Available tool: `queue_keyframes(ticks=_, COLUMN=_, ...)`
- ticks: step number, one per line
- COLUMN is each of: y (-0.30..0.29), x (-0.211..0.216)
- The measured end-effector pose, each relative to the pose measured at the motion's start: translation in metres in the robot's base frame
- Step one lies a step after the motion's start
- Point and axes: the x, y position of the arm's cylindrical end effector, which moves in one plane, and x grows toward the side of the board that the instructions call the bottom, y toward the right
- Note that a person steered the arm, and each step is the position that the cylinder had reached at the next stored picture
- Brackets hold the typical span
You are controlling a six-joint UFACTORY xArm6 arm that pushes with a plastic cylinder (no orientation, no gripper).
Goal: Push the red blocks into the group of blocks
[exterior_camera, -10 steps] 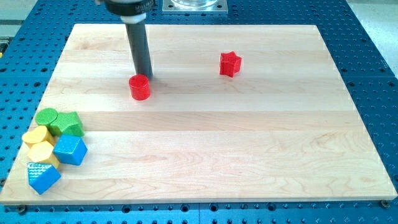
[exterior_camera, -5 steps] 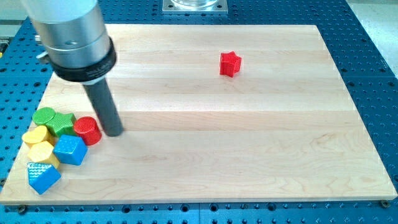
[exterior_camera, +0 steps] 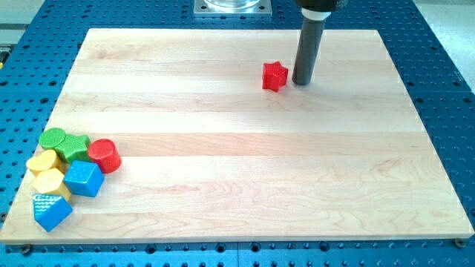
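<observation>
A red star block lies alone on the wooden board toward the view's top, right of centre. My tip stands just to its right, a small gap apart. A red cylinder rests at the view's lower left against the group: a green cylinder, a green star, two yellow blocks, a blue cube and a blue block.
The board sits on a blue perforated table. A metal mount is at the view's top edge. The group lies close to the board's left edge.
My tip pushed the red cylinder down-left into the group, then left it and moved across to the right side of the red star. The star has not moved.
</observation>
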Motion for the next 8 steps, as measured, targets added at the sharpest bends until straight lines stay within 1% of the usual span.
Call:
queue_keyframes(ticks=1, y=-0.093, x=0.034)
queue_keyframes(ticks=2, y=-0.091, x=0.04)
queue_keyframes(ticks=3, y=-0.074, x=0.019)
queue_keyframes(ticks=4, y=-0.158, x=0.02)
queue_keyframes(ticks=5, y=-0.233, x=0.037)
queue_keyframes(ticks=6, y=-0.279, x=0.094)
queue_keyframes(ticks=7, y=-0.264, x=0.102)
queue_keyframes(ticks=8, y=-0.227, x=0.091)
